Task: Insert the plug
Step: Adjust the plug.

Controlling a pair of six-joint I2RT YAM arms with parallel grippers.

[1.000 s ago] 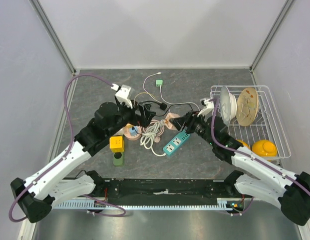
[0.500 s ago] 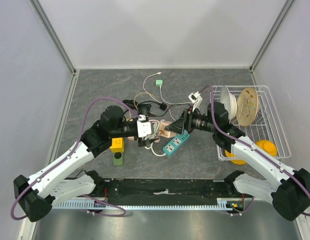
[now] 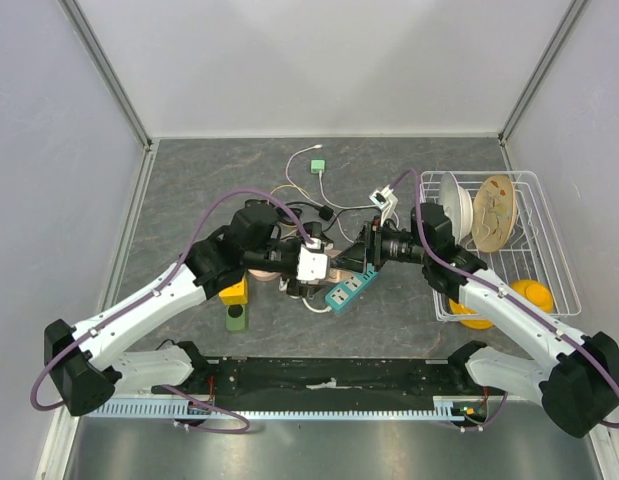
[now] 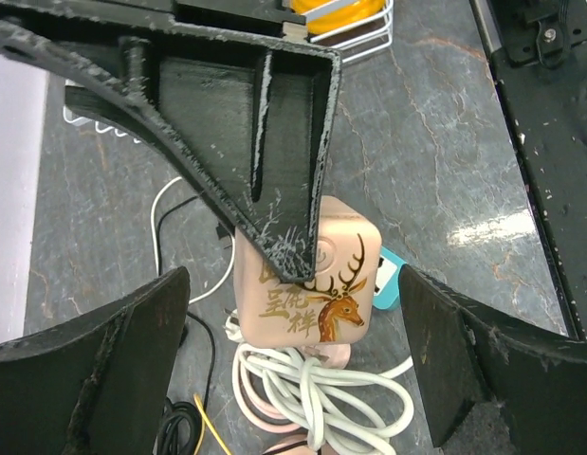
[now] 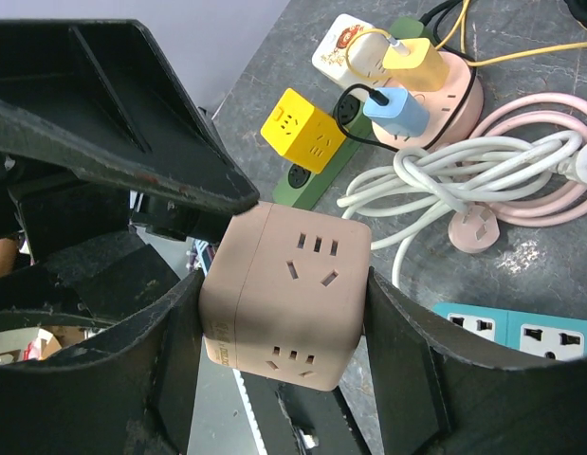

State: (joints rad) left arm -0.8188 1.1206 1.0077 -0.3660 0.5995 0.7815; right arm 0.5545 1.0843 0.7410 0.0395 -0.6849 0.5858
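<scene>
Now, since the earlier view, we log the left gripper (image 4: 293, 284) swung across to meet the right gripper (image 5: 284, 284). Left jaws: apart, flanking one pink cube socket (image 4: 342, 284). Right jaws: clamped on that cube, over the worktop (image 3: 209, 180). One pink plug (image 5: 468, 230) lies on the worktop beside one white coil (image 5: 483, 166); one teal strip (image 3: 351, 288).

1. A dark grey, marble-veined tabletop (image 3: 189, 190) is spreading across the bottom of the enclosure.
2. Plain, pale wall panels (image 3: 319, 60) are closing it in at the back and on both sides.
3. Slim metal posts (image 3: 108, 75) are running up the rear corners.
4. A brushed-metal ledge (image 3: 339, 450) is lying along the near edge.
5. Light is glinting off the tabletop in a bright patch (image 4: 487, 230).
</scene>
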